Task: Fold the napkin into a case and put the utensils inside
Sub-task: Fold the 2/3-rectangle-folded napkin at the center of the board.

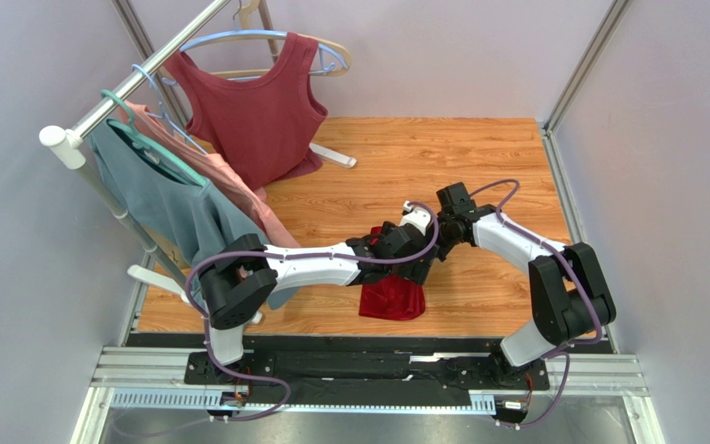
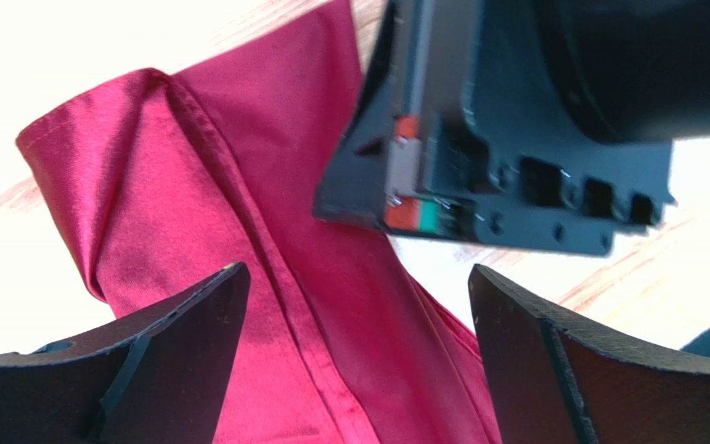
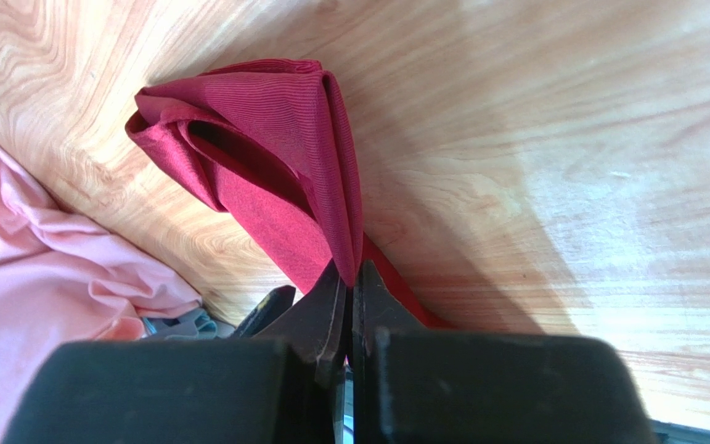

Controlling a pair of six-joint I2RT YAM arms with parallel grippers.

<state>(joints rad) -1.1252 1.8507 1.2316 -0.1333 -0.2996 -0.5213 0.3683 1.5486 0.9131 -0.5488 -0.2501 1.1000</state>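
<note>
At ten o'clock in the overhead view a clothes rack (image 1: 109, 102) carries a teal top, a pink top (image 3: 35, 277) and a maroon top (image 1: 257, 111); none of them is part of the job.

The left arm reaches in from seven o'clock. The left claw (image 2: 354, 270) stands wide apart and holds nothing, with crimson cloth lying loose below the gap. The napkin (image 1: 391, 298) sits bunched and creased on the wooden surface (image 1: 479, 157) at about six o'clock, near the front edge, not yet a neat case. No utensils show in any view.

The right arm comes in from four o'clock. The right claw (image 3: 350, 277) is pressed together on a thin edge of the napkin, the rest draping away from the tips in a loose roll.

Risks, as I judge them:
- The pinch is narrow and the cloth is shiny, so a pull could slip it free.
- With nothing pinning the far side, the bunch may drag instead of folding.
- The two claws sit very close together and could knock each other.
- The pink top lies near the napkin and might snag.
</note>
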